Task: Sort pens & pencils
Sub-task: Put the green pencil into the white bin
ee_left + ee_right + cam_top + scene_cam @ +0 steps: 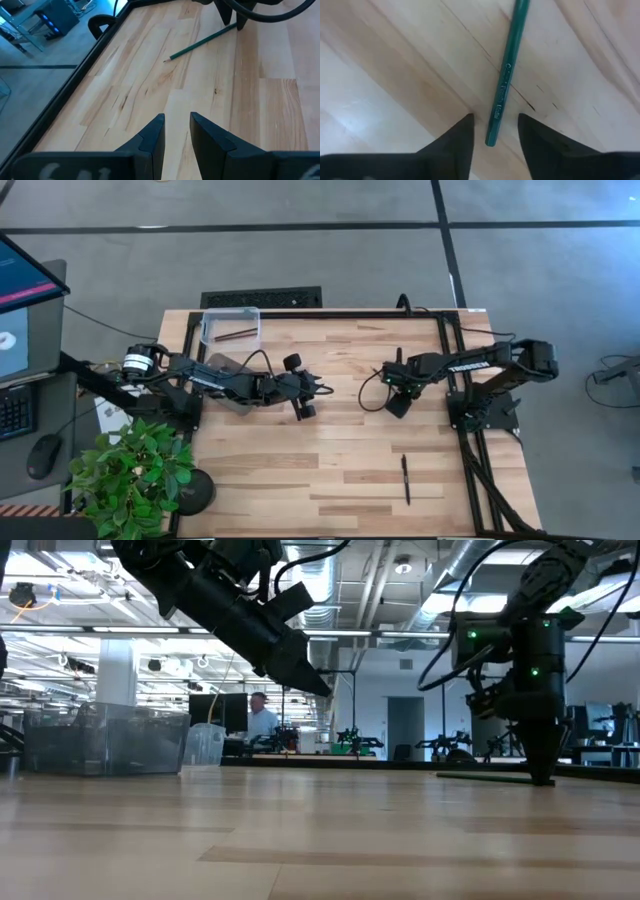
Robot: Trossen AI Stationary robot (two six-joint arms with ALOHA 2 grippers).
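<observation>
Pencil (506,75), green, flat on the wooden table (330,470); its blunt end lies in the gap between my right gripper (495,131) fingers, which stand apart on either side of it, neither finger visibly touching. Lettering runs along the shaft close to that end. From my left wrist, the same pencil (202,43) points its sharpened tip toward my left gripper (177,131), the far end tucked under my right arm's fingertips. Left gripper hovers above bare boards well short of the pencil tip, its fingers (152,137) with a narrow gap, holding nothing. From above, right gripper (398,393) sits right of the table's middle, left gripper (318,392) just left of it, the two facing each other. Beyond the pencil, nearer the table's front edge, a black pen (406,479) lies alone. Farther off, at the back-left corner, a clear bin (231,327) holds two thin brown pencils (234,334). Off the table past the left arm: a leafy plant (130,475). In the low view, a person (262,716) sits in the room behind.
</observation>
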